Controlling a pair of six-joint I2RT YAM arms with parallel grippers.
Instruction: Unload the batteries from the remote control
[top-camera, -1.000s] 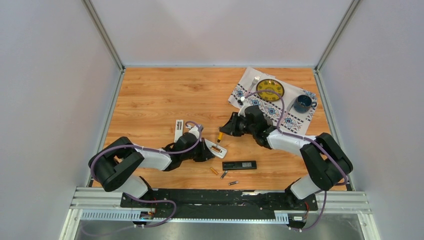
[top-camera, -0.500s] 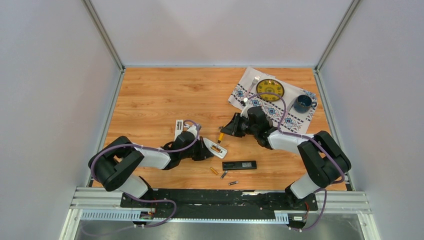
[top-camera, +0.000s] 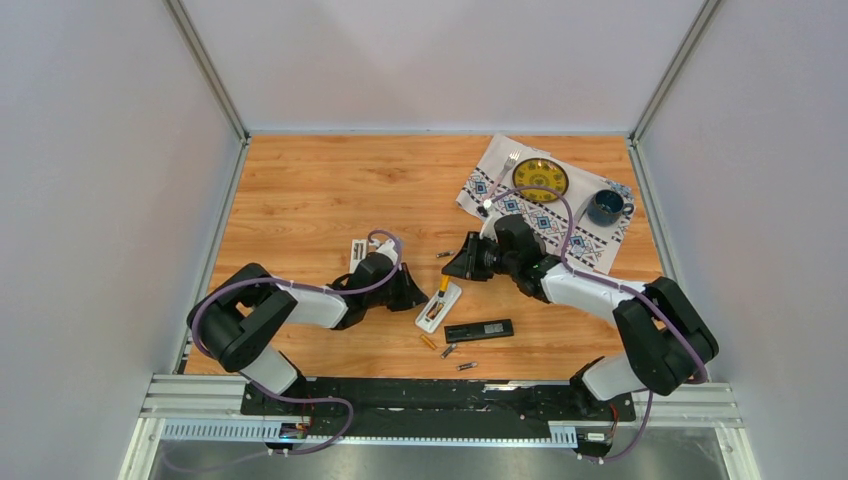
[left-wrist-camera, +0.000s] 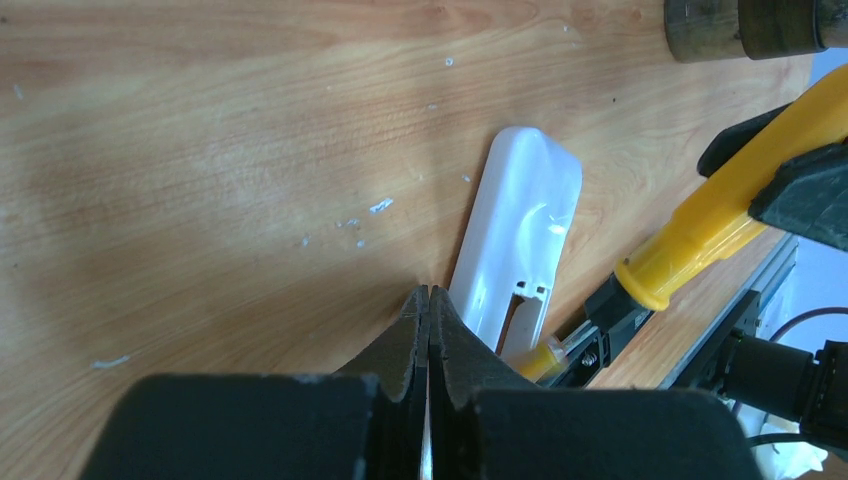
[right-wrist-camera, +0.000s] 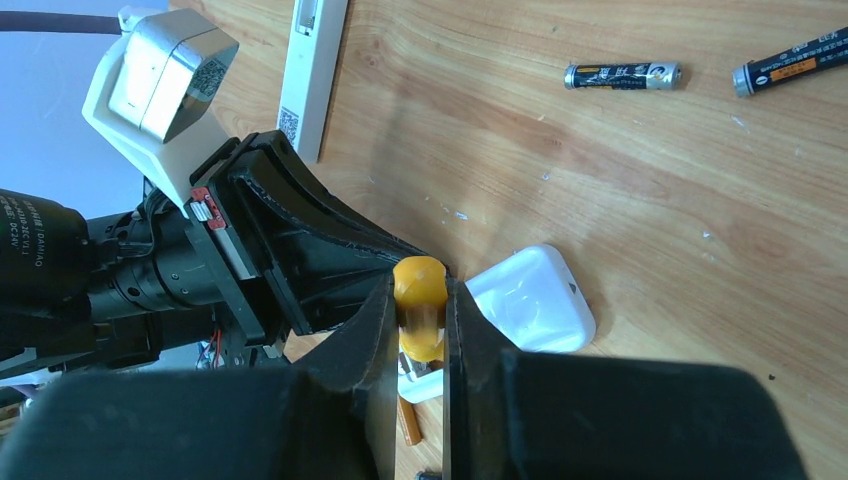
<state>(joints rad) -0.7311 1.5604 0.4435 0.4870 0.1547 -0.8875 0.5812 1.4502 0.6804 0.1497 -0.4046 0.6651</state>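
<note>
White remote (top-camera: 438, 306) has swung round beside your closed, empty left gripper (left-wrist-camera: 428, 312), so your right gripper (right-wrist-camera: 420, 322), clamped on the yellow screwdriver (right-wrist-camera: 419, 288), now levers at the golden battery (top-camera: 432, 315) still seated in its bay.

White remote control (left-wrist-camera: 520, 210): flat on table, back up, battery bay open, under screwdriver (left-wrist-camera: 700, 235) tip. Golden-orange battery (left-wrist-camera: 540, 358) in bay, at tip. Two dark batteries (right-wrist-camera: 621, 75) loose on far side of screwdriver. Near side, loose, flat: orange battery (top-camera: 428, 342), two dark cells (top-camera: 448, 349).
</note>
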